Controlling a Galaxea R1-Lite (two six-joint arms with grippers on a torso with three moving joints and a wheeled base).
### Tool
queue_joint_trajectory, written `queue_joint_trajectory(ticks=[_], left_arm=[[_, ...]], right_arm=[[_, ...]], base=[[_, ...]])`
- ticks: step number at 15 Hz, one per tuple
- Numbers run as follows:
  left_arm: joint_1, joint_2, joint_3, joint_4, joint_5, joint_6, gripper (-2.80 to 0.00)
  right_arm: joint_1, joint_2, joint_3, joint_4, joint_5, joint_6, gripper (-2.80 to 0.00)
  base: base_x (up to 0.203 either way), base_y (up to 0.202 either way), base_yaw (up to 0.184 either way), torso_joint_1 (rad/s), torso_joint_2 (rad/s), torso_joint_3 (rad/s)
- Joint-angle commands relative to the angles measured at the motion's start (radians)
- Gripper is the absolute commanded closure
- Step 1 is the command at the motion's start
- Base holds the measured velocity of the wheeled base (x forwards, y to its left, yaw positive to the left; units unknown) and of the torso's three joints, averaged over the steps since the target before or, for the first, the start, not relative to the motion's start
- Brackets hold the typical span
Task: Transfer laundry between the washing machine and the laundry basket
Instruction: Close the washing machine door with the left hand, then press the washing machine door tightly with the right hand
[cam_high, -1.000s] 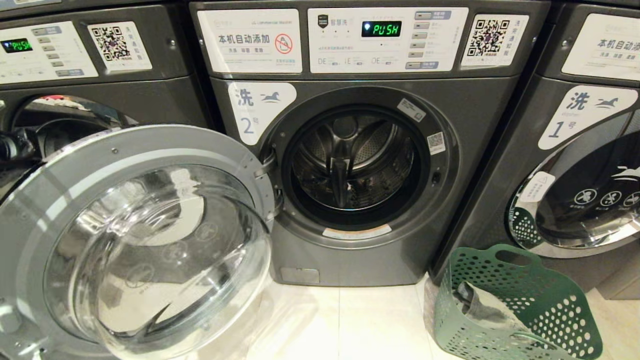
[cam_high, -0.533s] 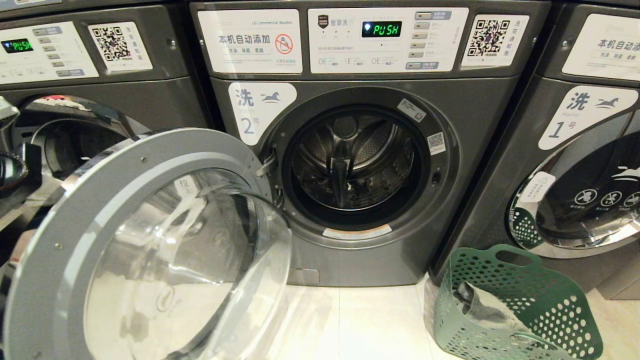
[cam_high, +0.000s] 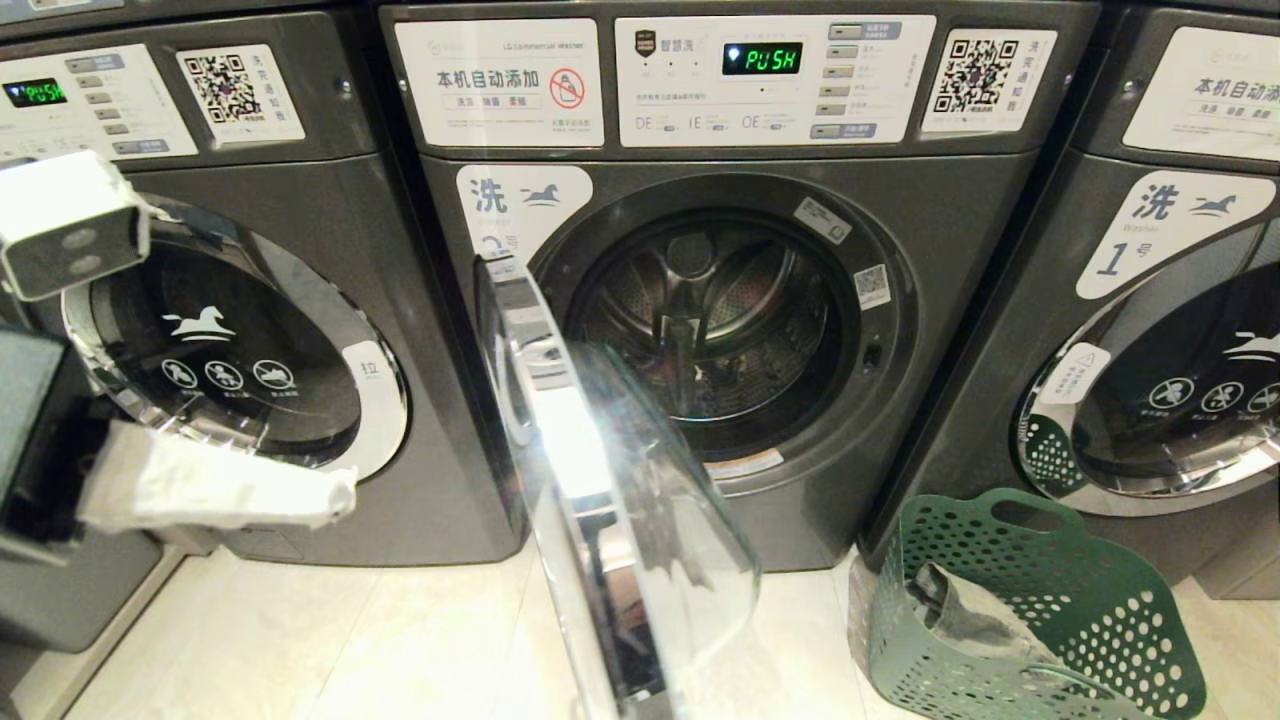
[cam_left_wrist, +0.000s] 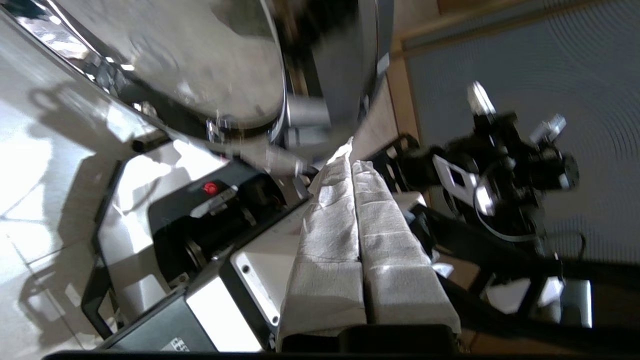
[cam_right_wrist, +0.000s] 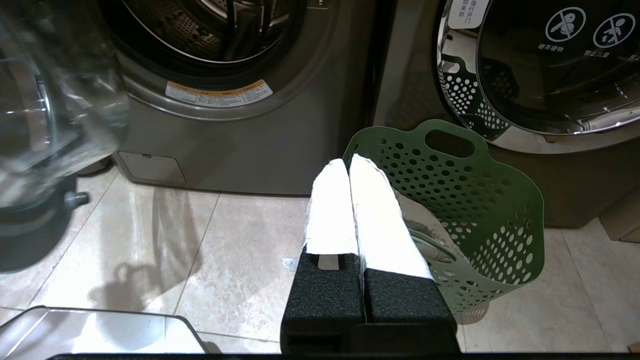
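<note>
The middle washing machine (cam_high: 930, 210) has a dark drum (cam_high: 710, 330) that shows no laundry. Its round glass door (cam_high: 590, 480) stands edge-on to me, about half way swung in front of the opening. A green perforated laundry basket (cam_high: 1090, 600) stands on the floor at the lower right with grey laundry (cam_high: 960, 620) inside. My left gripper (cam_high: 345, 495) hangs at the far left, away from the door, its white-wrapped fingers shut on nothing. My right gripper (cam_right_wrist: 348, 162) is shut and empty, low beside the basket (cam_right_wrist: 480, 200).
Two more washers flank the middle one, on the left (cam_high: 330, 230) and on the right (cam_high: 1150, 400), both with doors shut. Pale tiled floor (cam_high: 350, 640) lies between me and the machines. My own base (cam_left_wrist: 210, 220) fills part of the left wrist view.
The door has swung from wide open on the left to edge-on, uncovering the left washer. My left arm has come away from the door's far side to the left edge, still shut.
</note>
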Motion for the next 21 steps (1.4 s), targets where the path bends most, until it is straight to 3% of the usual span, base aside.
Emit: queue_joint_trajectory(ticks=[1, 3, 6, 9, 12, 15, 18, 21], left_arm=[[-0.127, -0.043, 0.068, -0.047, 0.028, -0.025, 0.00], [-0.130, -0.107, 0.129, -0.088, 0.173, -0.039, 0.00], [-0.113, -0.248, 0.191, -0.089, 0.326, -0.055, 0.00], [-0.078, -0.422, 0.298, -0.081, 0.390, -0.094, 0.00], [-0.035, -0.592, 0.358, -0.004, 0.443, -0.097, 0.00], [0.015, -0.675, 0.374, 0.069, 0.513, -0.060, 0.00], [0.097, -0.682, 0.375, 0.074, 0.518, -0.056, 0.00], [0.166, -0.673, 0.374, 0.074, 0.518, -0.055, 0.00]], right_arm=[[0.000, 0.000, 0.000, -0.001, 0.000, 0.002, 0.00], [0.000, 0.000, 0.000, -0.001, 0.000, -0.004, 0.00], [0.000, 0.006, -0.027, 0.005, 0.015, -0.045, 0.00], [0.000, 0.200, -0.178, 0.033, 0.079, -0.025, 0.00], [0.000, 0.619, -0.295, -0.021, 0.155, -0.006, 0.00], [0.000, 1.110, -0.374, -0.257, 0.168, 0.009, 0.00], [0.000, 1.569, -0.474, -0.601, 0.138, 0.019, 0.00], [0.000, 1.880, -0.611, -0.856, 0.114, 0.048, 0.00]], base=[[0.000, 0.000, 0.000, 0.000, 0.00, 0.000], [0.000, 0.000, 0.000, 0.000, 0.00, 0.000], [0.000, 0.000, 0.000, 0.000, 0.00, 0.000], [0.000, 0.000, 0.000, 0.000, 0.00, 0.000], [0.000, 0.000, 0.000, 0.000, 0.00, 0.000], [0.000, 0.000, 0.000, 0.000, 0.00, 0.000], [0.000, 0.000, 0.000, 0.000, 0.00, 0.000], [0.000, 0.000, 0.000, 0.000, 0.00, 0.000]])
